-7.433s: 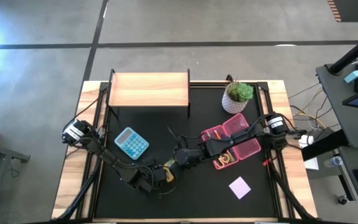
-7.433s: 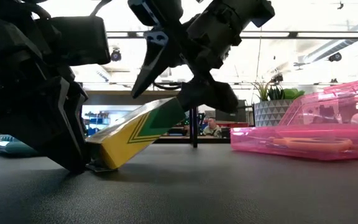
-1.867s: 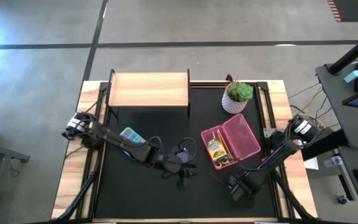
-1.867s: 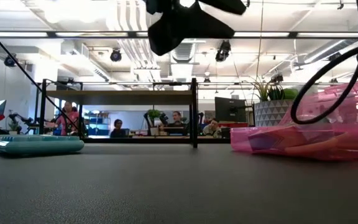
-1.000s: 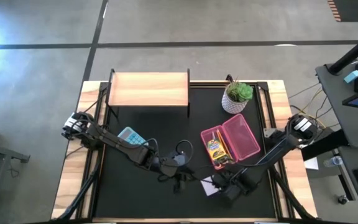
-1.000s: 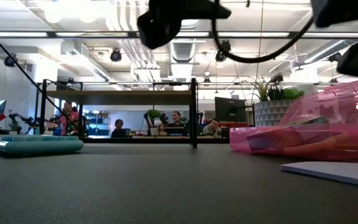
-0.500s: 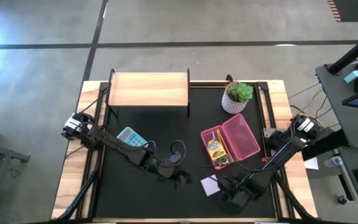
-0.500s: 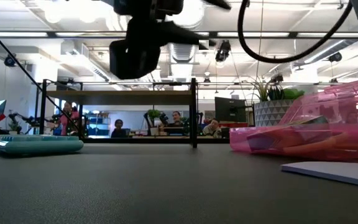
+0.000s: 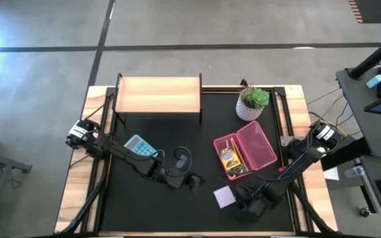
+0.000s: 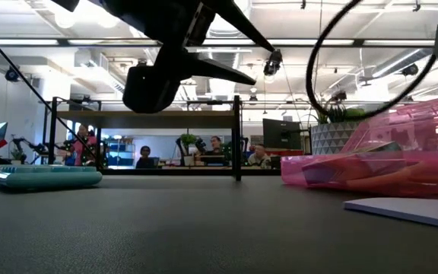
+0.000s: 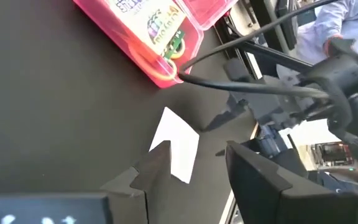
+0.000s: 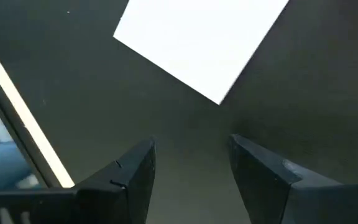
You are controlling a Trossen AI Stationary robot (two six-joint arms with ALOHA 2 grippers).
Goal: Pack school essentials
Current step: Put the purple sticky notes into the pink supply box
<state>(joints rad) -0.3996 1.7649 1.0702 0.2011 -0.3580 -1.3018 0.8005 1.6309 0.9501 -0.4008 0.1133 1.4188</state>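
Lying flat on the table (image 9: 144, 205) beside the pink case (image 9: 245, 157), the note pad (image 9: 224, 196) looks thin and light; pinch one edge. Right gripper (image 12: 188, 165) and left gripper (image 11: 188, 167) hover nearby, fingers open, empty.

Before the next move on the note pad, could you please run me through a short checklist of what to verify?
1. Note pad lies flat on the table, apart from the pink case: ok.
2. Right gripper is open and empty, with the pad just ahead of its fingers: ok.
3. Left gripper is open, holds nothing, and hangs above the mat left of the pad: ok.
4. Case lid is open, crayon box already inside: ok.
5. Room left in the case for the pad: cannot tell.
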